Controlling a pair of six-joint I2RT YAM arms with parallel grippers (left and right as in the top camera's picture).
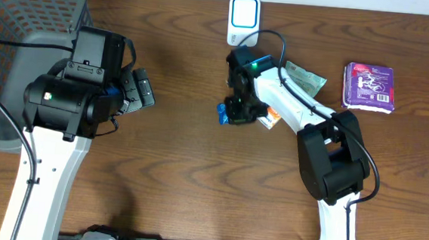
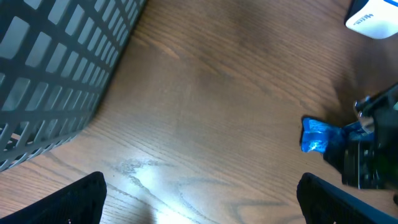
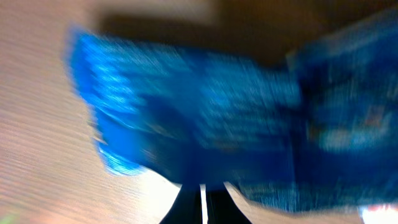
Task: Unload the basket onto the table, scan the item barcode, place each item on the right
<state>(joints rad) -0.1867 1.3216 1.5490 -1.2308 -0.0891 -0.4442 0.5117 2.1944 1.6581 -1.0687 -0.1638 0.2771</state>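
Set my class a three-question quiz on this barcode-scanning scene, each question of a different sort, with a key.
1. Fill in: the left gripper has its jaws ____.
2. True or false: the right gripper is shut on the crinkly blue plastic packet.
3. The flat purple packet lies: A under the right gripper; B on the brown wooden table, apart from both arms; C between the left gripper's fingers.
Key: 1 open; 2 true; 3 B.
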